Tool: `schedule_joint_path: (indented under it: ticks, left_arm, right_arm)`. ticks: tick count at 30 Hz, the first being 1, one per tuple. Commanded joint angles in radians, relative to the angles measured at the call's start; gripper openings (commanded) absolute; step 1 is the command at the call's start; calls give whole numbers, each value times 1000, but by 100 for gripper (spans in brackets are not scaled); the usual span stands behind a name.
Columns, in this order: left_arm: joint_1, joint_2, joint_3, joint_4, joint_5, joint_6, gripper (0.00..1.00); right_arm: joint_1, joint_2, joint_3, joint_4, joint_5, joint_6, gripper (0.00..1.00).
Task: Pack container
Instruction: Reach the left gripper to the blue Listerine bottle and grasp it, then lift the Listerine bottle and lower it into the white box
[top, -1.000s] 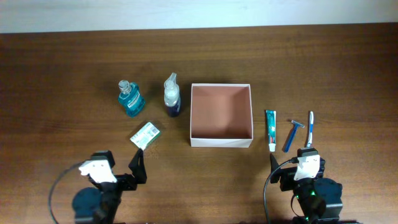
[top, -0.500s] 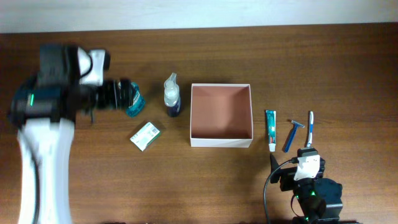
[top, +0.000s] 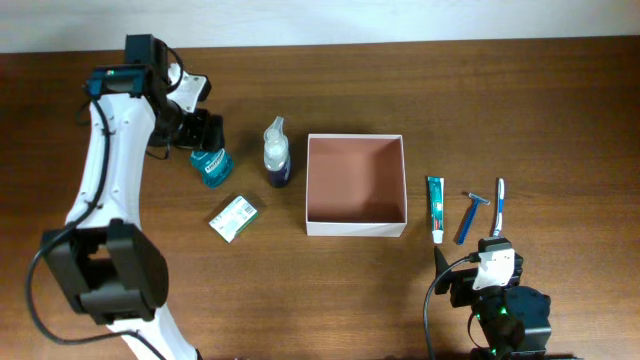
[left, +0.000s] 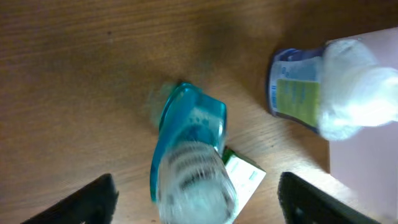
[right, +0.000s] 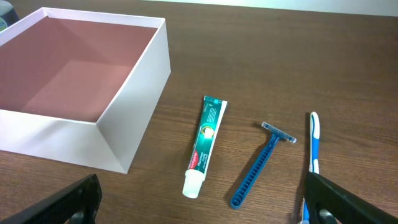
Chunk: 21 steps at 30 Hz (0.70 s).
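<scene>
The container (top: 356, 229), a square white box with a reddish-brown inside, stands mid-table and holds nothing; it also shows in the right wrist view (right: 56, 134). My left gripper (top: 204, 134) is open, hanging over the blue mouthwash bottle (top: 210, 165). In the left wrist view the bottle (left: 186, 149) is blurred, and its cap lies between the spread fingers (left: 196, 202) without touching them. My right gripper (top: 489, 262) is open and empty at the near edge, just short of the toothpaste tube (right: 206, 144).
A spray bottle (top: 277, 152) stands left of the container. A green-white packet (top: 233, 217) lies near the blue bottle. Right of the container lie the toothpaste (top: 435, 208), a blue razor (top: 468, 217) and a toothbrush (top: 498, 205).
My left arm has swung from its rest at the near left edge out to the far left and now hangs over the blue bottle. The right arm and the objects have not moved.
</scene>
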Motion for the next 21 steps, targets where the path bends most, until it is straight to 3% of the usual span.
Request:
schedule_joint_path:
  ticks: [1, 4, 6, 12, 15, 17, 21]
  left_arm:
    - [2, 43, 23, 7, -7, 74, 76]
    - [-1, 78, 23, 9, -7, 98, 75]
    - [-3, 93, 23, 9, -7, 98, 67]
    - [-4, 101, 23, 21, -7, 98, 55]
    - [-4, 101, 23, 24, -7, 97, 38]
    - [-4, 101, 24, 15, -6, 97, 22]
    - [-4, 95, 72, -64, -6, 80, 13]
  right_arm:
    - [-7, -6, -6, 3, -2, 5, 99]
    - [-7, -6, -6, 3, -2, 5, 99]
    - [-7, -6, -6, 3, -2, 5, 99]
    - [-7, -6, -6, 3, -2, 5, 99]
    - [-7, -6, -6, 3, -2, 5, 99]
    - [-7, -6, -6, 3, -2, 5, 99]
    - [-7, -6, -6, 3, -2, 5, 99]
